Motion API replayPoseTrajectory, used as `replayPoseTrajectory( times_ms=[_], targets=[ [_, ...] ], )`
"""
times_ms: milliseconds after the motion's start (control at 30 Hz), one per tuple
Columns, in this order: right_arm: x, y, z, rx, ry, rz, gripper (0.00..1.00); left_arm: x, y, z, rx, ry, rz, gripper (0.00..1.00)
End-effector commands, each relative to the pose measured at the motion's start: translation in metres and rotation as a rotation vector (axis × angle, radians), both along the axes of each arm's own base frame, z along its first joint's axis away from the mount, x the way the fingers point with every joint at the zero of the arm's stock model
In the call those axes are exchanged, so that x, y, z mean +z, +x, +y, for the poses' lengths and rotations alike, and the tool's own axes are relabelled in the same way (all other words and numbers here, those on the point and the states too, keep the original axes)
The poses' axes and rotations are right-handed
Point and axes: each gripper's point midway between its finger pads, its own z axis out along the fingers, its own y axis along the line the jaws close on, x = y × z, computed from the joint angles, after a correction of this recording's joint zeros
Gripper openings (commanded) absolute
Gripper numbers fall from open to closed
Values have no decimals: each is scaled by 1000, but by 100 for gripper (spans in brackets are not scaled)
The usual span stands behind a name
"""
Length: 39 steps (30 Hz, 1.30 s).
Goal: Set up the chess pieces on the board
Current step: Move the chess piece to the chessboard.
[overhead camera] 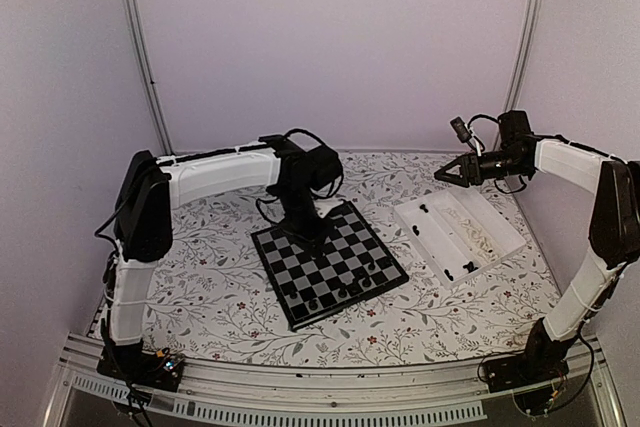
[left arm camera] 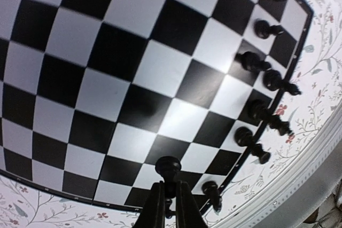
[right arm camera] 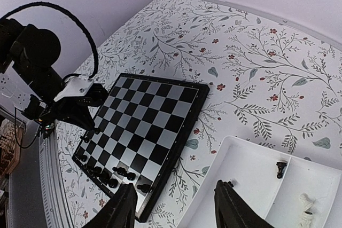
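The board [overhead camera: 322, 269] lies at the table's middle, and it fills the left wrist view [left arm camera: 133, 68]. Several black chess pieces [overhead camera: 345, 293] stand in a row along its near right edge; they show in the left wrist view [left arm camera: 256, 62] too. My left gripper [left arm camera: 171, 186] is shut on a black pawn [left arm camera: 168, 166], above the board. In the top view it [overhead camera: 308, 237] hangs near the board's middle. My right gripper [right arm camera: 176, 185] is open and empty, above the far end of the tray.
A white two-part tray [overhead camera: 482, 221] sits right of the board, with a few black pieces [overhead camera: 415, 231] in it. In the right wrist view the tray [right arm camera: 240, 174] holds a black piece [right arm camera: 280, 168] and cream pieces [right arm camera: 305, 202]. The cloth is floral.
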Motion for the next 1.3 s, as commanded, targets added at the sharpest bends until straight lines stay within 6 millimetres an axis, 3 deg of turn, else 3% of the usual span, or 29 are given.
replayPoseTrajectory(
  times_ms=[0, 400, 1267],
  targets=[
    [0, -1, 3, 19, 7, 0, 53, -4, -8, -30, -78, -34, -11, 2],
    [-2, -1, 3, 18, 4, 4, 53, -11, -15, -68, -119, -112, 15, 3],
    [-6, 0, 3, 23, 3, 16, 53, -28, -20, -76, -122, -124, 71, 9]
  ],
)
